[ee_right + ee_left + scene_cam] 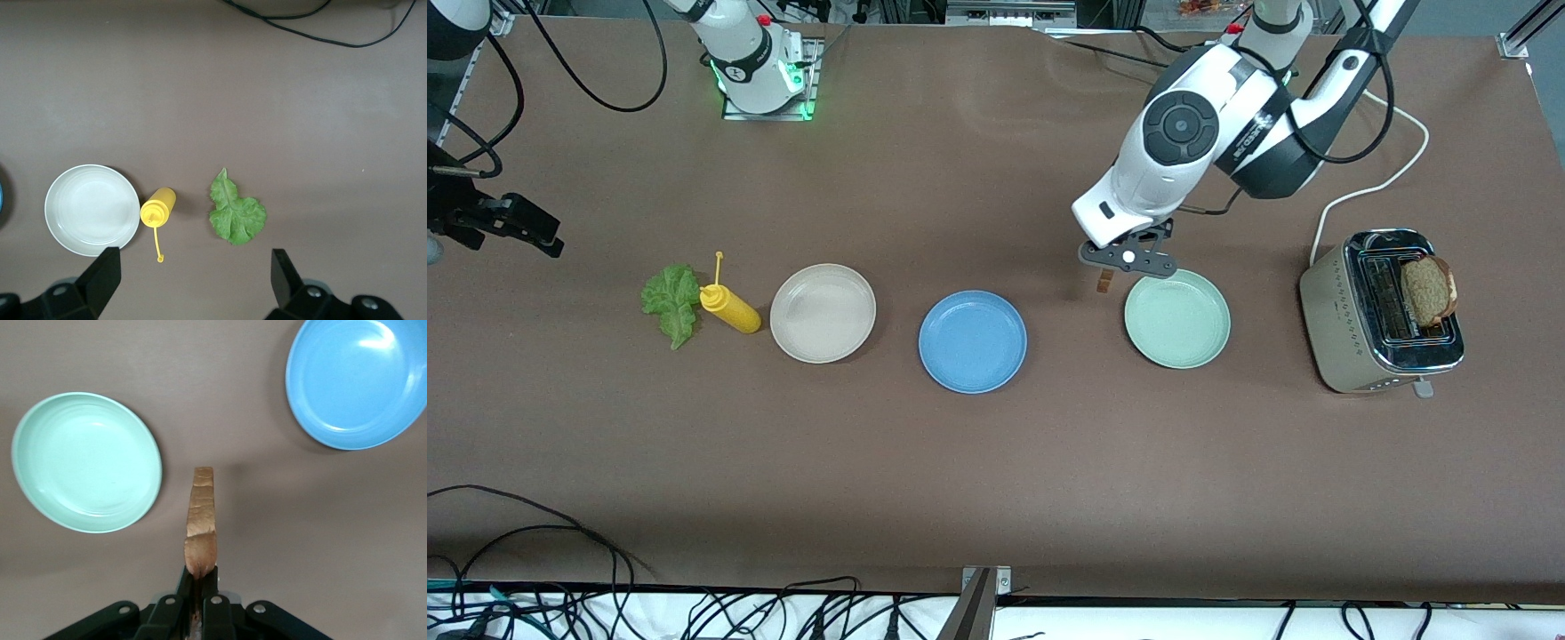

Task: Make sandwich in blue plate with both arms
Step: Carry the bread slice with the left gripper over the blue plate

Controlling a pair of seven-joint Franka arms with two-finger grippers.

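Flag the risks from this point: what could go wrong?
1. The left gripper pinches the bread slice only at one edge, so it might slip or swing before reaching the blue plate.
2. It hangs by the green plate, so a drop could land there.
3. The second slice sits in the toaster.

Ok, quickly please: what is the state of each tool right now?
Left tool: closed on a bread slice, over the table beside the pale green plate.
Right tool: open, holding nothing, above the lettuce leaf.
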